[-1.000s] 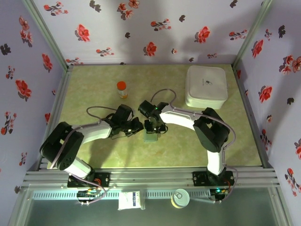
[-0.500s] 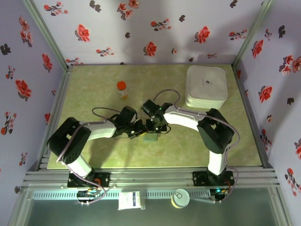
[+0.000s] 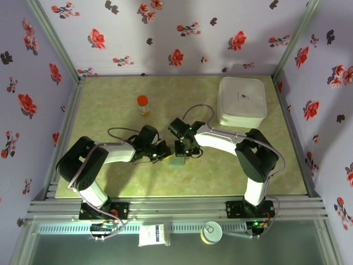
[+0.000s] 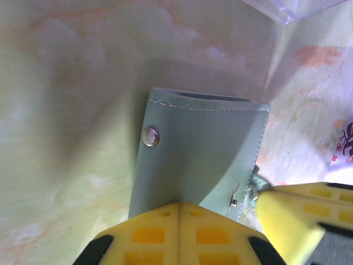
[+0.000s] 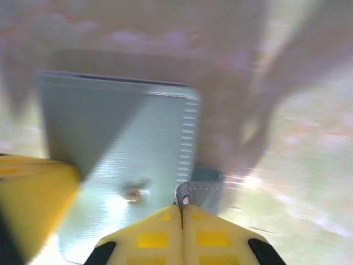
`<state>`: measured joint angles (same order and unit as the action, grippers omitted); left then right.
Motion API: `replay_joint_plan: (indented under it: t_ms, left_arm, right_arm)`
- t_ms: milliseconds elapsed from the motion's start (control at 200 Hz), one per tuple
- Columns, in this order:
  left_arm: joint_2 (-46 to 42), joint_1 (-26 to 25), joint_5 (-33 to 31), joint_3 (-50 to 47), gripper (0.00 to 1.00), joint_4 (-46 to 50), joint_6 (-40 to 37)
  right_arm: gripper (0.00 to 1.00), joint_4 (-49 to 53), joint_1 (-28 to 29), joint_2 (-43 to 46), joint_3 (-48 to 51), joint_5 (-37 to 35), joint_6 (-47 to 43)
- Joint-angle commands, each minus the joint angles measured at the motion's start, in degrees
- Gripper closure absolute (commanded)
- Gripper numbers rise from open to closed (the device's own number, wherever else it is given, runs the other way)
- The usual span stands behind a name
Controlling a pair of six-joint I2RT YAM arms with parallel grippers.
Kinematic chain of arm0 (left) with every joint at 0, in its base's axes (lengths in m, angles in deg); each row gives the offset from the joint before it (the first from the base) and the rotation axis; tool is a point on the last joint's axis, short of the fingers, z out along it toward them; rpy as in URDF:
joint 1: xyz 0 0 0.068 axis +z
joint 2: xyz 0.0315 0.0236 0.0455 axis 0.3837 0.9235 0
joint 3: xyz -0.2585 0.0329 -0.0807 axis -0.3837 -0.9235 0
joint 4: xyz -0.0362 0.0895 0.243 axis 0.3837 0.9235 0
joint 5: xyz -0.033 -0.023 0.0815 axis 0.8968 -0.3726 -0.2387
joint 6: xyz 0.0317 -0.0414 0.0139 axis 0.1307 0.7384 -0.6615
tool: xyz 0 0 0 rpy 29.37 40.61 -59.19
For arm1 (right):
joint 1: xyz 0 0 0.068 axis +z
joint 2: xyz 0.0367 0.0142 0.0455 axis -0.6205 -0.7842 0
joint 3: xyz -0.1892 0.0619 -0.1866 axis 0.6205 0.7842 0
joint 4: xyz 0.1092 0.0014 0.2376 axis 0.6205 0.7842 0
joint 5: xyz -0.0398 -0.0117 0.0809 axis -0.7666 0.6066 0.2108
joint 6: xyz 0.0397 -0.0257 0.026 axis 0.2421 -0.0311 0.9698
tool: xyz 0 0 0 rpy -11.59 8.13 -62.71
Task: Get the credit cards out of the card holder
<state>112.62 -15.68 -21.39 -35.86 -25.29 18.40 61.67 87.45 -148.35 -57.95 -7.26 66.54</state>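
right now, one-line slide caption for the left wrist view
Left claw closed at the near edge of the grey-blue card holder, its snap stud showing.

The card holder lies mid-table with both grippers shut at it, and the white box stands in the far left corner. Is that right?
Not quite. The white box stands in the far right corner, as the top external view shows. The rest holds: the card holder lies mid-table, with the left gripper and right gripper shut at it.
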Motion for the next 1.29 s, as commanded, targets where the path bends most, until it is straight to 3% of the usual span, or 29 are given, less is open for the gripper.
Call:
replay_joint_plan:
  t_ms: [0, 245, 435, 545, 885, 1290]
  left_arm:
    - [3.95, 0.89, -6.34, -3.77, 1.0, 13.41, -0.8]
    - [1.87, 0.68, -4.11, -2.38, 1.0, 12.19, -0.09]
    - [-1.05, 0.45, -3.49, -0.63, 1.0, 13.14, 0.2]
    - [-2.34, 0.28, -3.17, 0.22, 0.99, 13.78, 0.36]
    - [-3.07, -0.49, -2.43, 1.55, 0.95, 13.61, 0.96]
    - [-3.41, -1.01, -2.65, 2.17, 0.95, 13.85, 1.69]
  right_arm:
    - [1.0, 8.93, -0.85, 1.51, 1.01, -7.19, 0.92]
    - [1.0, 5.12, -0.98, 3.77, 1.73, -4.24, 1.78]
    - [0.81, 1.65, -1.28, 4.32, 2.33, -2.06, 2.56]
    - [0.76, -0.29, -1.61, 3.88, 2.72, -0.45, 2.89]
    - [0.71, -3.45, -2.03, 1.27, 3.62, 1.75, 2.95]
    - [0.74, -4.77, -2.51, -1.25, 4.36, 2.17, 2.59]
